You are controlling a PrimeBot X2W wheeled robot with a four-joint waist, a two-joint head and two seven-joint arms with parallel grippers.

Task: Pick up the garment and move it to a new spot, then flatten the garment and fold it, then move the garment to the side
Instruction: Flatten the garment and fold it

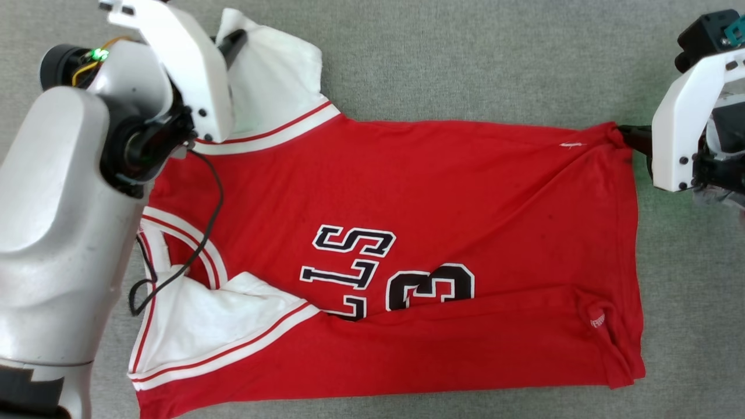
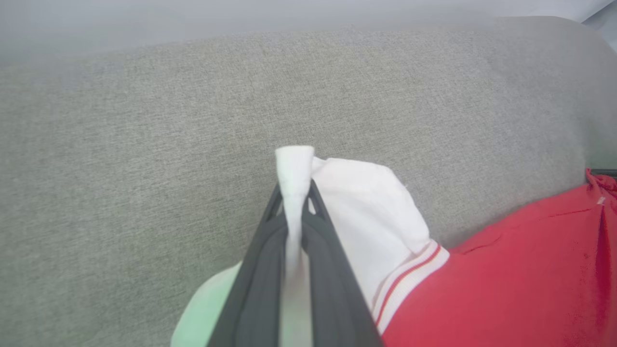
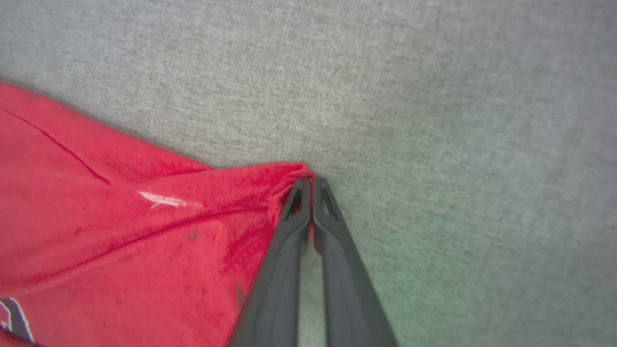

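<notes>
Black letters outlined in white run across the chest of the shirt point(image 1: 407, 186). An "S" and an "L" read clearly, and a second "L" is half covered by a fold. Beside them, towards the hem, is a "3"; its lower part goes under the same fold, and the dark stroke next to it cannot be made out. The letters lie sideways in the head view, their tops towards the robot's left. A small white tag point(image 1: 598, 320) near the hem carries writing too small to read. A small white mark point(image 1: 573, 144) sits near the far hem corner, and what it shows cannot be told.

The shirt lies spread, chest up, on a grey cloth surface point(image 1: 465, 58). Its long axis runs across the robot, with the collar and white sleeves to the robot's left and the hem to its right. The near edge is folded over onto the chest. The near sleeve point(image 1: 215, 320) lies flat.

The left pincer point(image 1: 233, 42) is pressed together on the far sleeve point(image 1: 273, 75), with white cloth standing up between its fingers. The right pincer point(image 1: 631, 137) is closed on the far hem corner, and the red cloth bunches at its tips. A black cable point(image 1: 204, 233) hangs from the left arm over the collar.
</notes>
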